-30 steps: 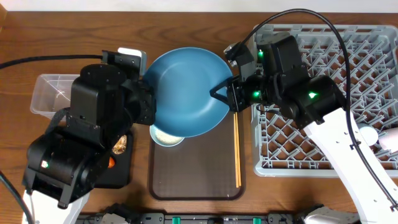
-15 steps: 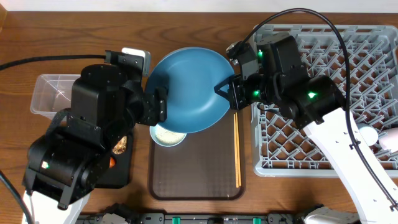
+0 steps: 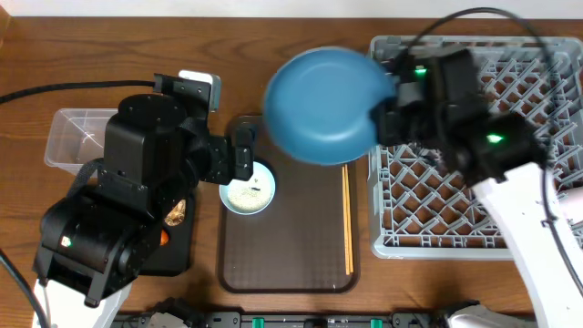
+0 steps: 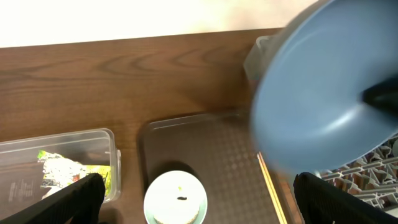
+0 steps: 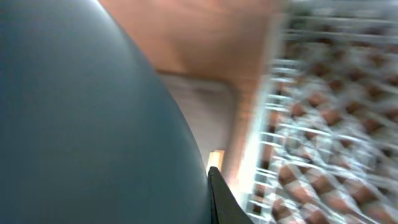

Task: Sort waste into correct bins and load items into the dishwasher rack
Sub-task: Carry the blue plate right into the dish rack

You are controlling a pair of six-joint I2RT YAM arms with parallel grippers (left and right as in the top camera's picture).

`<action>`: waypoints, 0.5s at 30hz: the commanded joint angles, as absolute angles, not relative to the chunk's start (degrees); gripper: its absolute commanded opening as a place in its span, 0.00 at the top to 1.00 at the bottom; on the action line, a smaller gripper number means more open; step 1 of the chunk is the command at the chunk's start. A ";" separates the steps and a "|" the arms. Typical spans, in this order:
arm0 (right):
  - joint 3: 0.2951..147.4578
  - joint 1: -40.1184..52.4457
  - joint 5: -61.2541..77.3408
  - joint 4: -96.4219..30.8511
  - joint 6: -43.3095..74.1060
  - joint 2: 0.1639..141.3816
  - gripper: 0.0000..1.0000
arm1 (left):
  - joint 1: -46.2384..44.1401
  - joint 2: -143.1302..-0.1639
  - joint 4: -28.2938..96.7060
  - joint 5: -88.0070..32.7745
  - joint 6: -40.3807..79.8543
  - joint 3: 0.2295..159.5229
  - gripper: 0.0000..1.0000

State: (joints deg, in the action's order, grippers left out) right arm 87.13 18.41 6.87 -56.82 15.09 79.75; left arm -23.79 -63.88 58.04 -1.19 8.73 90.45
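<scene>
My right gripper (image 3: 383, 117) is shut on the right rim of the large blue plate (image 3: 323, 105), which hangs tilted in the air beside the grey dishwasher rack's (image 3: 474, 155) left edge. The left half of the right wrist view is filled by the plate (image 5: 81, 124), with one black finger (image 5: 224, 199) against its rim. My left gripper (image 3: 239, 162) is open and empty, just left of the small white bowl (image 3: 248, 191) holding rice on the brown tray (image 3: 287, 246). From the left wrist, the bowl (image 4: 175, 200) lies between the spread fingers (image 4: 81, 198) and the plate (image 4: 329, 93) is off to the right.
Chopsticks (image 3: 347, 219) lie along the brown tray's right side. The clear tub (image 3: 77, 137) at the left holds crumpled paper with a green-yellow wrapper (image 4: 68, 169). The black tray (image 3: 175, 251), mostly under my left arm, shows a brown scrap (image 3: 178, 211) and an orange bit (image 3: 164, 239).
My left gripper opened and let go of the plate's left rim. The right gripper carried the plate to the right, toward the rack, uncovering the bowl.
</scene>
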 commanded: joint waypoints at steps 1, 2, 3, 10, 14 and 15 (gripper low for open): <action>87.22 13.45 -3.40 -58.30 18.15 76.62 0.99 | -23.99 -63.61 57.93 -1.50 8.58 91.02 0.02; 87.22 11.77 -6.79 -59.18 18.79 76.27 0.99 | -23.99 -63.61 57.93 -1.50 8.58 91.02 0.02; 87.22 10.33 -9.91 -59.88 19.40 75.96 0.99 | -23.97 -63.61 57.93 -1.50 8.58 91.02 0.02; 87.22 0.60 -29.95 -62.89 28.16 75.40 0.99 | -23.97 -63.59 58.17 -1.50 8.56 91.02 0.02; 87.22 -2.96 -41.39 -62.76 31.75 75.75 0.99 | -23.97 -63.59 58.22 -1.50 8.56 91.02 0.02; 87.22 -3.46 -43.77 -62.63 32.36 75.90 0.99 | -23.97 -63.59 58.24 -1.50 8.56 91.02 0.02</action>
State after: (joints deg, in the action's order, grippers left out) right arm 87.13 -2.07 -31.00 -63.07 27.31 76.23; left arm -23.79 -63.88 58.13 -1.19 8.73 90.45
